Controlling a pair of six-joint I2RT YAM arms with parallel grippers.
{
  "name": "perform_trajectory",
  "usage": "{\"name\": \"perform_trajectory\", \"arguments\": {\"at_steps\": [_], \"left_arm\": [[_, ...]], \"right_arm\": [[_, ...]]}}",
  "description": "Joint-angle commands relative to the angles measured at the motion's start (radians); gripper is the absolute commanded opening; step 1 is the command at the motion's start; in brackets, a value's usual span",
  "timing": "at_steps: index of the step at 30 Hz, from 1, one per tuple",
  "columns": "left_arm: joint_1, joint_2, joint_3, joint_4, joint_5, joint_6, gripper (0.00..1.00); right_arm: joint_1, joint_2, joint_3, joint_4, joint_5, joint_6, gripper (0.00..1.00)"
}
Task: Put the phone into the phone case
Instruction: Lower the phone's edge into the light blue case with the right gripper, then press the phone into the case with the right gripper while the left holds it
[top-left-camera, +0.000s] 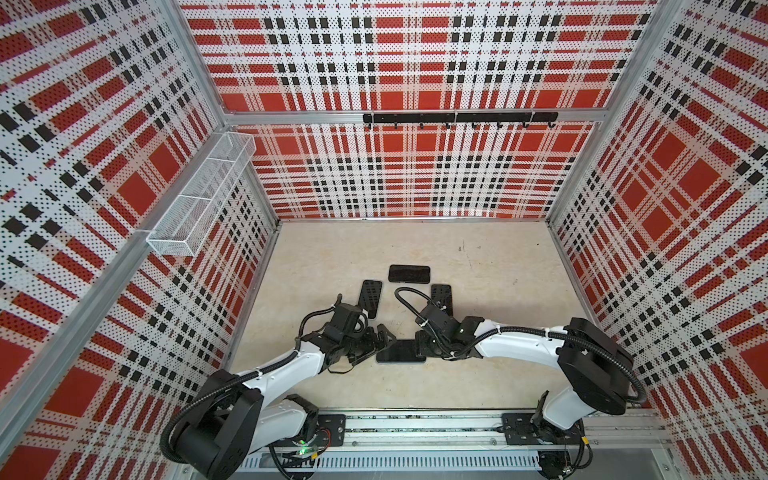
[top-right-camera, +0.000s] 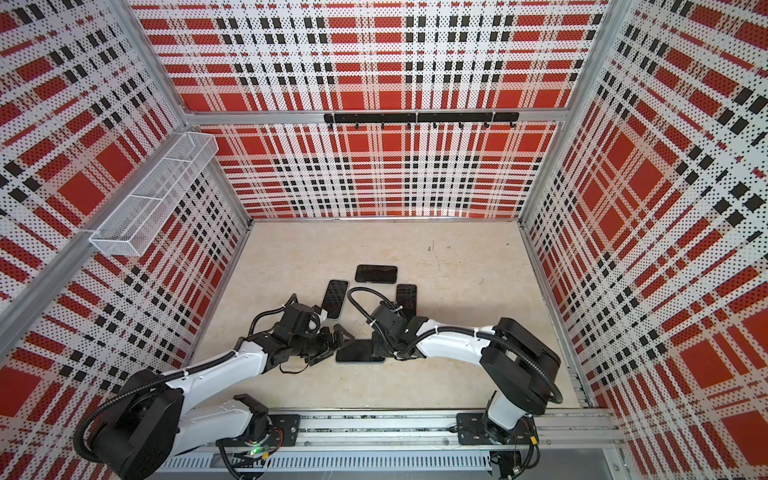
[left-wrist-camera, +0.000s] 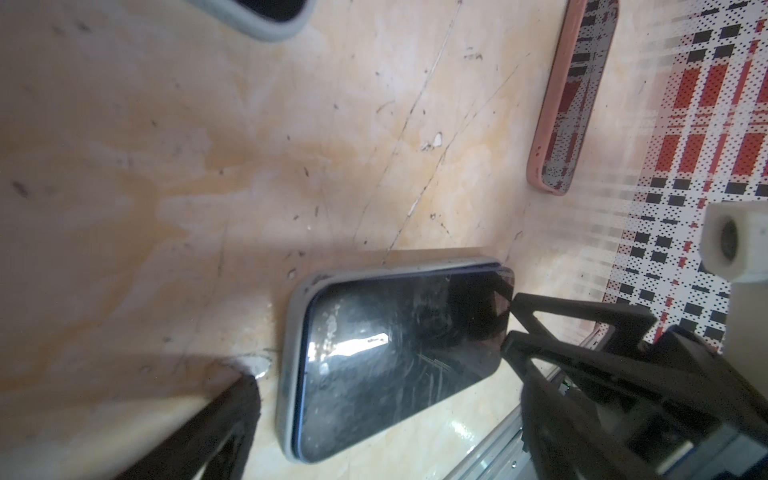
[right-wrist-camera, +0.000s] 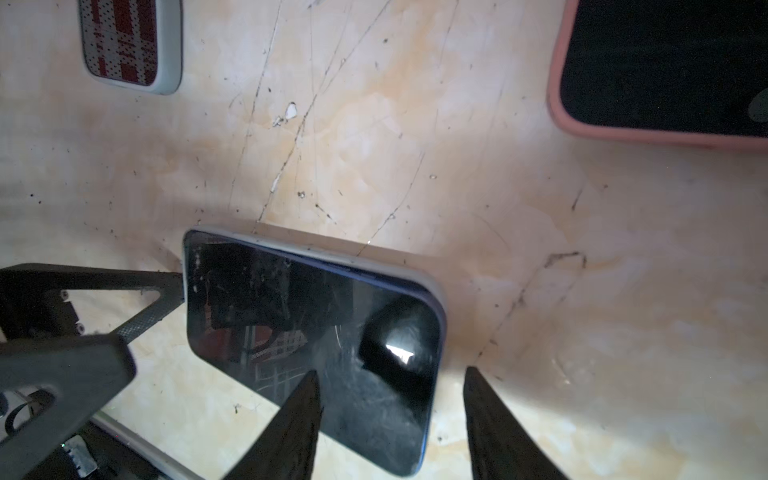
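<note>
A dark-screened phone (top-left-camera: 401, 351) (top-right-camera: 359, 351) lies flat on the beige floor between both grippers. In the wrist views it (left-wrist-camera: 395, 353) (right-wrist-camera: 291, 316) rests in a grey phone case (left-wrist-camera: 291, 353) (right-wrist-camera: 332, 254). The case's rim shows along the far long side and one end, while the near long side shows only the phone's blue edge. My left gripper (top-left-camera: 380, 340) (left-wrist-camera: 382, 399) stands wide open at the phone's left end. My right gripper (top-left-camera: 419, 345) (right-wrist-camera: 390, 399) is open over the right end, with one finger above the screen and the other beyond the end, clear of it.
Three other cased phones lie just behind: one crosswise (top-left-camera: 409, 274), one at the left (top-left-camera: 370, 298), one partly under the right arm (top-left-camera: 441, 296). A wire basket (top-left-camera: 203, 191) hangs on the left wall and a hook rail (top-left-camera: 457, 118) on the back wall.
</note>
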Motion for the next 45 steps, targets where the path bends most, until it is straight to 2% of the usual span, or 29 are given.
{"name": "perform_trajectory", "arguments": {"at_steps": [1,5,10,19,26,37,41,45], "left_arm": [[0.004,0.005,-0.002,0.015,-0.007,0.002,1.0],[0.004,0.011,0.004,0.016,-0.007,0.003,1.0],[-0.003,0.022,0.01,0.018,-0.009,0.004,1.0],[-0.008,0.064,0.023,0.031,-0.01,0.009,1.0],[-0.019,0.127,0.041,0.059,-0.006,0.011,1.0],[-0.028,0.152,0.046,0.072,-0.006,0.011,1.0],[-0.028,0.143,0.037,0.072,-0.002,0.006,1.0],[-0.027,0.104,0.034,0.035,-0.015,0.003,1.0]], "right_arm": [[0.006,-0.05,-0.016,0.002,0.037,0.008,0.57],[0.007,-0.052,-0.049,0.032,0.011,0.011,0.54],[0.015,-0.036,-0.074,0.09,-0.019,-0.024,0.46],[0.06,0.025,-0.08,0.121,0.031,-0.085,0.28],[0.093,0.054,-0.071,0.144,0.082,-0.115,0.23],[0.118,0.11,-0.049,0.188,0.046,-0.1,0.09],[0.12,0.117,-0.067,0.21,0.049,-0.076,0.09],[0.12,0.087,-0.086,0.199,0.069,-0.056,0.14]]}}
